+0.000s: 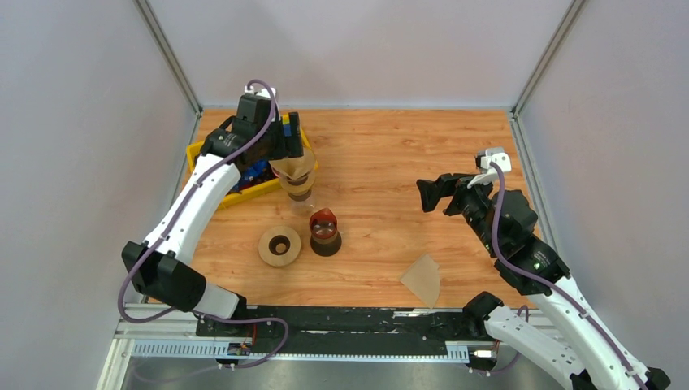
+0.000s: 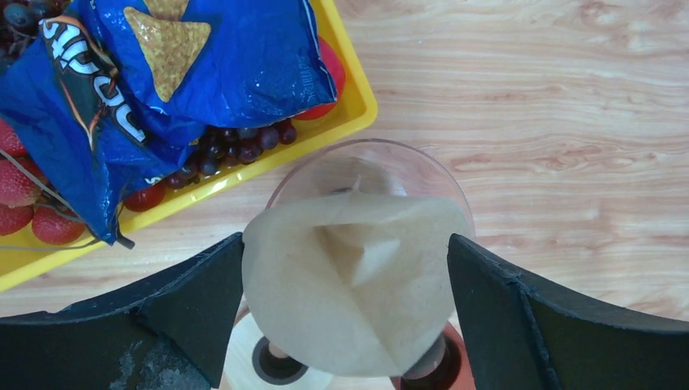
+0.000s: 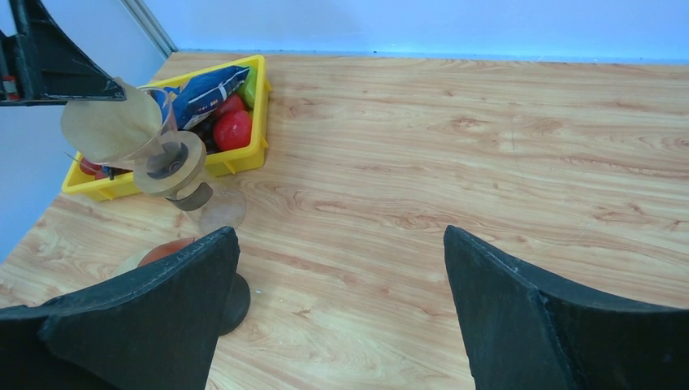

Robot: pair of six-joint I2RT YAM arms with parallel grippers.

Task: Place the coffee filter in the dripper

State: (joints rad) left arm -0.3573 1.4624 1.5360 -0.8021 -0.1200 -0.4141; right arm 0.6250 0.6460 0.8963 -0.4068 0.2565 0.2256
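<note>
In the top view I see a light wooden table [image 1: 390,162] filling the middle of the frame. At its upper left sits a yellow plastic tray [image 1: 258,192]. From my left wrist view the tray takes the upper left corner, and a crumpled blue snack bag printed with a tortilla chip [image 2: 244,57] lies over its contents. Dark purple grapes [image 2: 236,146] show under the bag's lower edge, and red strawberries [image 2: 32,223] lie at the far left. Just below centre in the top view, a flat tan ring disc with a dark hole [image 1: 279,246] lies just beside a dark red-brown piece on a black base [image 1: 325,231].
</note>
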